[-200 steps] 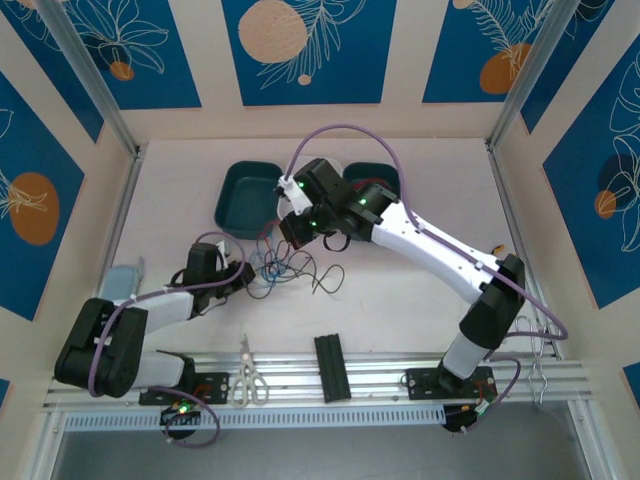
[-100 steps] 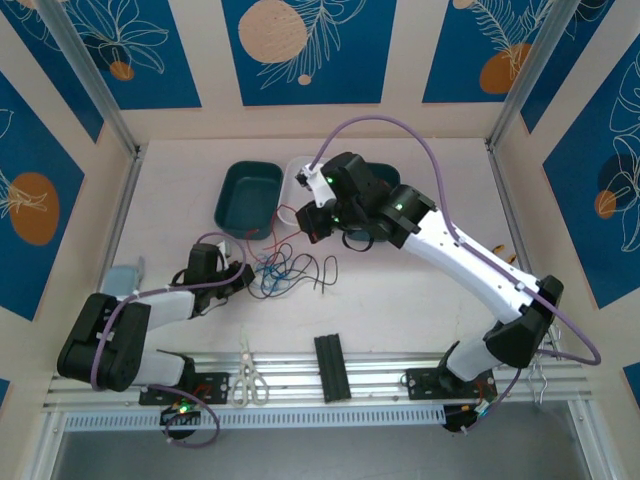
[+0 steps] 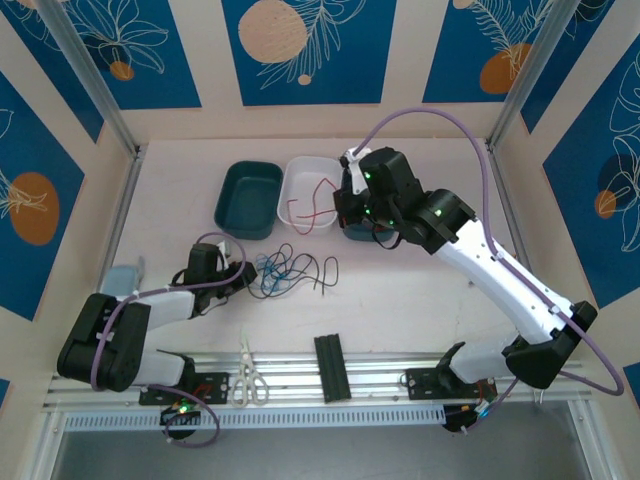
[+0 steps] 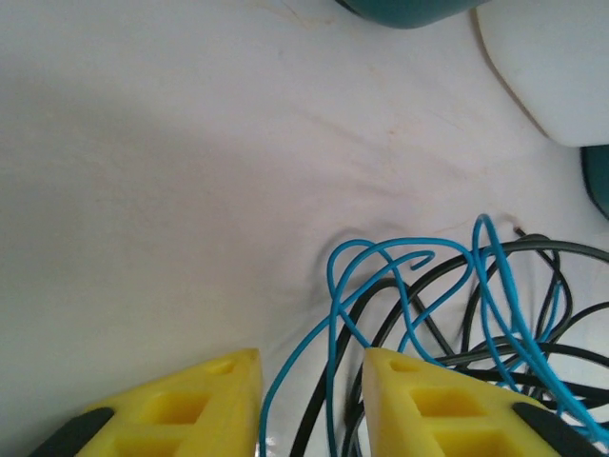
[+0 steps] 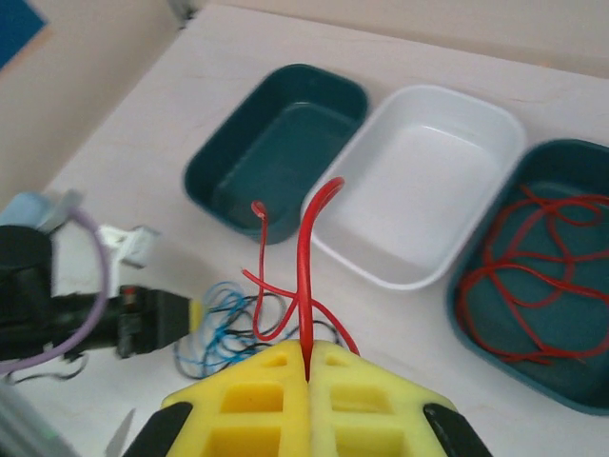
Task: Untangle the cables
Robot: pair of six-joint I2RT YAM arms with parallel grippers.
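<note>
My right gripper is shut on a red cable, which hangs from it in loops. From above, that gripper is raised beside the white tray, and the red cable dangles over it. The blue cable and black cable lie tangled on the table. My left gripper rests low at the tangle's left side, jaws apart, with blue and black strands running loosely between the fingers. Seen from above, the left gripper touches the tangle's left edge.
A dark teal tray stands left of the white tray. Another teal tray on the right holds more red cables. Scissors and a black block lie on the near rail. A pale blue object sits at the left edge.
My right gripper has carried the red cable up and to the right, out of the tangle and over the white tray. The left arm has stayed by the tangle.
</note>
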